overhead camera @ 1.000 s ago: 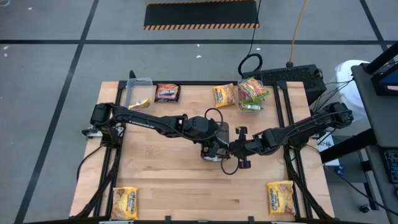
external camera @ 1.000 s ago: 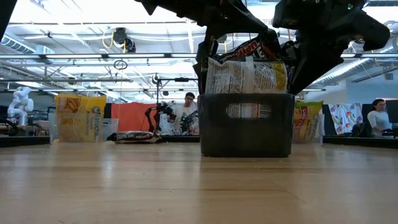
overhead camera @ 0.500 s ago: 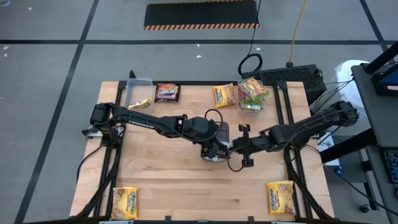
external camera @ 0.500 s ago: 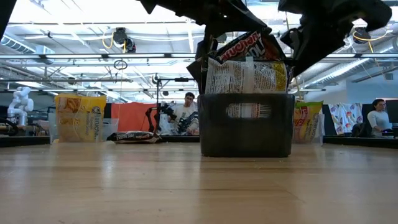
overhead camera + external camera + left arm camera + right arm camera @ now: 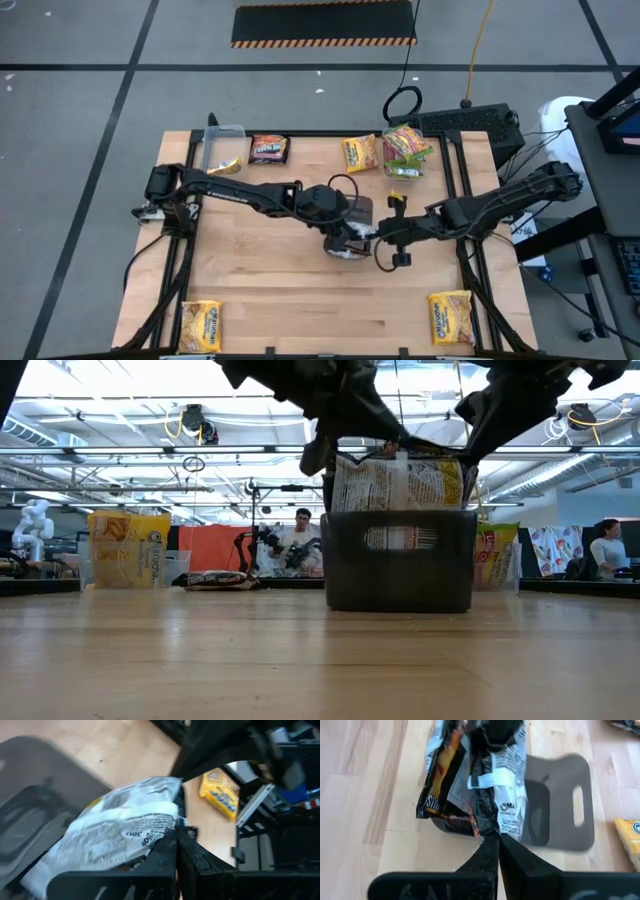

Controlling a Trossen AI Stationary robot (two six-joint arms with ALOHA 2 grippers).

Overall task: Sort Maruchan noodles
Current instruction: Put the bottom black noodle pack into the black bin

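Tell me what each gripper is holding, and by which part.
Left gripper: packet edge. Right gripper: packet end. Both shut, above the dark tray.

One camera looks straight down on the whole pale wooden counter (image 5: 280, 290). Another sits low at counter height, facing the room. Each wrist camera looks closely past its own arm. All four see the dark grey plastic tray (image 5: 396, 560).
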